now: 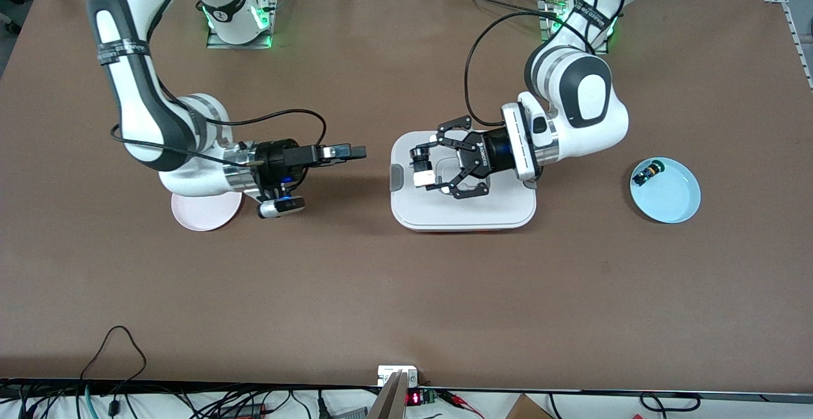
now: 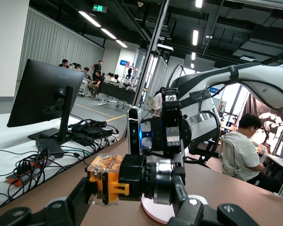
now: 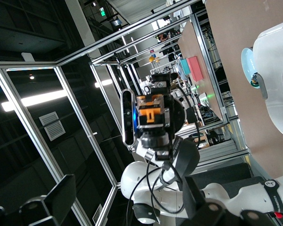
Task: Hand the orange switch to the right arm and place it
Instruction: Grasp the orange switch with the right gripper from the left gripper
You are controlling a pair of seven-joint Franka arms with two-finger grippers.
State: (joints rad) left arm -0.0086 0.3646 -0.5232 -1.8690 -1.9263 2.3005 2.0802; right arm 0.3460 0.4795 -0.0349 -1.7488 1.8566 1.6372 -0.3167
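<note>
Over the white tray (image 1: 406, 216) at mid-surface, the left gripper (image 1: 427, 168) lies level, its jaws clenched on the orange switch (image 2: 106, 178), holding the part clear of the tray and pointed toward the right arm's end of the surface. In the left wrist view the switch sits crosswise in the claw, its orange and clear body at one end and its black end (image 2: 132, 175) joined to a silver collar. The right gripper (image 1: 357, 150) also lies level, over bare surface between the pink plate (image 1: 197, 214) and the tray, aimed at the switch but still apart from it. Its slim jaws stand released and hold nothing.

The step in hand appears to be the handover. To do it well, the right arm should come in straight along the line it already points, so its jaws pass either side of a free part of the switch, not the part covered by the claw. The right wrist view shows the orange face (image 3: 152, 112) nearly centred, which suggests little sideways correction is needed. The right jaws should shut fully before the left ones let go; letting go early would drop the small part onto the tray. A blue plate (image 1: 673, 200) toward the left arm's end carries a small black part (image 1: 648, 172) that has no role here.
</note>
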